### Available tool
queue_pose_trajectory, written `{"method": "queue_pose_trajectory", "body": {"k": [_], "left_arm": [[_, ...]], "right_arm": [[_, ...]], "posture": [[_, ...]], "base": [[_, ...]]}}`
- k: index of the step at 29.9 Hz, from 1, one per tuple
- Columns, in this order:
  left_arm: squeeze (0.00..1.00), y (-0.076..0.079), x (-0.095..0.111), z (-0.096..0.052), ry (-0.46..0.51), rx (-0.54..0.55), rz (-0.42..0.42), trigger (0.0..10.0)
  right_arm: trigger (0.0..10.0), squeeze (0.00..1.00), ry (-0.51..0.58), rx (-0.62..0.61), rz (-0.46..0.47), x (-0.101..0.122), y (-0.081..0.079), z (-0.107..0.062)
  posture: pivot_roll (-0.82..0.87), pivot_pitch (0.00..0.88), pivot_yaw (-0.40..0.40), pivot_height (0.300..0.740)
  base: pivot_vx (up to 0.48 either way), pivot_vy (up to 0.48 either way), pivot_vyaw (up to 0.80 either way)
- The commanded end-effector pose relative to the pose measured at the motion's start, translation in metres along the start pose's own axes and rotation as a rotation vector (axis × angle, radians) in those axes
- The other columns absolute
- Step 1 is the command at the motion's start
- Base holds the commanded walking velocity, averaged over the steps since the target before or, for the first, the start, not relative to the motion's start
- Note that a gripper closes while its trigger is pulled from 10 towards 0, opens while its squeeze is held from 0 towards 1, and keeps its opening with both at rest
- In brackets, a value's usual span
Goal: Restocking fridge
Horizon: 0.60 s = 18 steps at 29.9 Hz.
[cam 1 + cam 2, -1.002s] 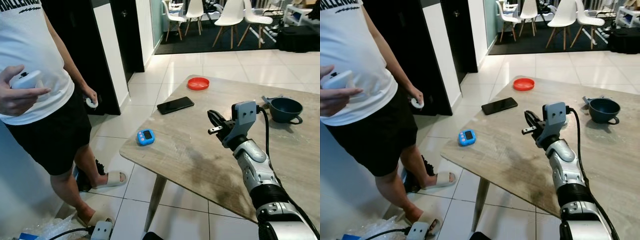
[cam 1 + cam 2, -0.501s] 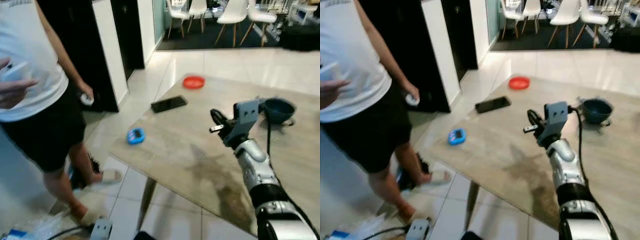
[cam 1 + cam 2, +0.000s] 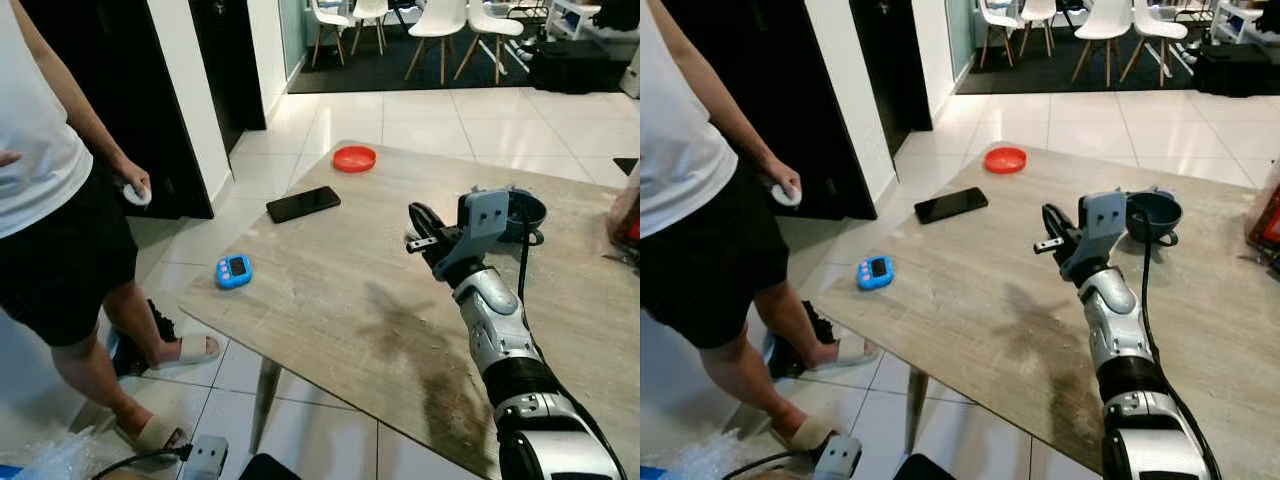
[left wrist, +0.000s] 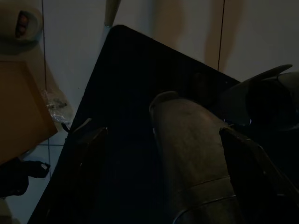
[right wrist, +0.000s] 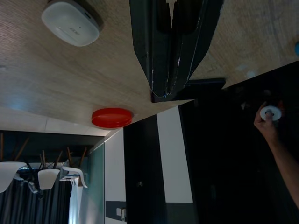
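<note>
From head height our two eye views look forward and down across the wooden table [image 3: 330, 300], offset slightly sideways and sharing much of its top. Our right wrist view looks close along the right gripper [image 5: 172, 51] toward the far left, sharing the red dish [image 5: 111, 117] [image 3: 354, 158] with them. Our left wrist view is dark, facing the floor.

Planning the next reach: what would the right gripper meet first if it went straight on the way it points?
Probably the black phone. The right gripper, shut and empty, hangs above the wooden table pointing toward the phone; height is unclear, so it might pass over.
</note>
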<state>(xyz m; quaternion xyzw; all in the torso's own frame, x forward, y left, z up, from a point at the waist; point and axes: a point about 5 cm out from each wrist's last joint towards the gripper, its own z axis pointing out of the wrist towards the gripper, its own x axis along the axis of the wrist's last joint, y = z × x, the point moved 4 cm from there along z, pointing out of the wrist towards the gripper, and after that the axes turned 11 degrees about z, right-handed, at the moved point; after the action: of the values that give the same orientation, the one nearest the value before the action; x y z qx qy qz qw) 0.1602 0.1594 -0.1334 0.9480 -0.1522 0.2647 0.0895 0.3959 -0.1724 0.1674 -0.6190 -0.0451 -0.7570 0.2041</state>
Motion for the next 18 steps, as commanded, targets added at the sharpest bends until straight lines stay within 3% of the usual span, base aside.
{"method": "queue_pose_trajectory", "body": {"k": [1, 3, 10, 18], "left_arm": [[0.00, -0.002, -0.003, -0.001, -0.010, 0.004, 0.008, 10.0], [0.00, -0.002, -0.003, -0.001, -0.006, 0.013, 0.001, 10.0], [0.00, -0.002, -0.004, -0.001, -0.005, 0.016, -0.003, 10.0], [0.00, 0.002, -0.005, -0.001, 0.000, 0.005, -0.006, 10.0]], "right_arm": [[10.0, 0.00, -0.008, 0.014, 0.003, -0.003, -0.004, 0.002], [10.0, 0.00, -0.008, 0.020, 0.003, -0.003, -0.006, 0.003], [10.0, 0.00, 0.004, 0.045, -0.003, 0.001, -0.011, 0.006], [10.0, 0.00, 0.037, 0.074, -0.023, 0.014, -0.025, 0.022]], "posture": [[0.00, 0.000, 0.074, 0.740], [0.00, 0.000, 0.072, 0.740], [0.00, 0.000, 0.071, 0.740], [0.00, 0.000, 0.063, 0.740]], "base": [[0.000, -0.472, 0.00], [0.000, -0.472, 0.00], [0.000, 0.000, 0.00], [0.000, 0.000, 0.00]]}}
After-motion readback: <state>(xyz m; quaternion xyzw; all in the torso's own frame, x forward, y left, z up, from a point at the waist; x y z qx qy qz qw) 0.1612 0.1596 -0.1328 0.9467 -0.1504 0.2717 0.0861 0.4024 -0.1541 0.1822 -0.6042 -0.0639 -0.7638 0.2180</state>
